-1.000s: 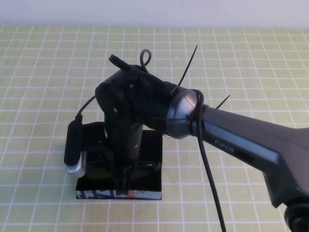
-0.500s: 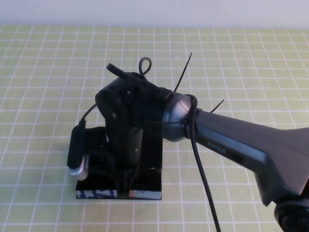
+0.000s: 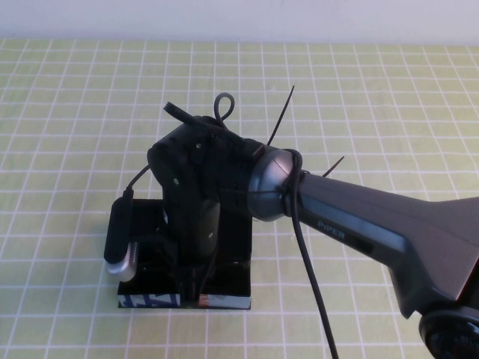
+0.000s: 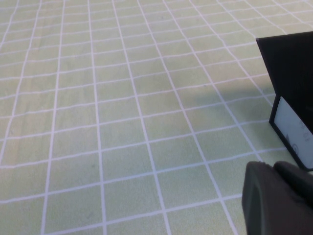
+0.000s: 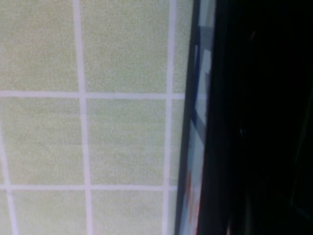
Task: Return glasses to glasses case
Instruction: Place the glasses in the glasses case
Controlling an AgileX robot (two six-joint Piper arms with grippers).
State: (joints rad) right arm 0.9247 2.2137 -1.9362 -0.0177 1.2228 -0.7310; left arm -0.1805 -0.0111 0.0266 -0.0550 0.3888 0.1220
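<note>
I'm hanging my right gripper (image 3: 193,280) over the open glasses case (image 3: 224,299) at near centre; can't tell its grip. Glasses hidden, prob inside. Light, fragile: hold by frame. Left gripper (image 4: 276,198) is idling left of case.

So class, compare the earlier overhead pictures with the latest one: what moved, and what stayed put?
The right gripper, reaching down into the glasses case, moved slightly lower, with no sideways shift. The case has not moved on the checked cloth. The left gripper shows only in its own wrist view, beside the case.
</note>
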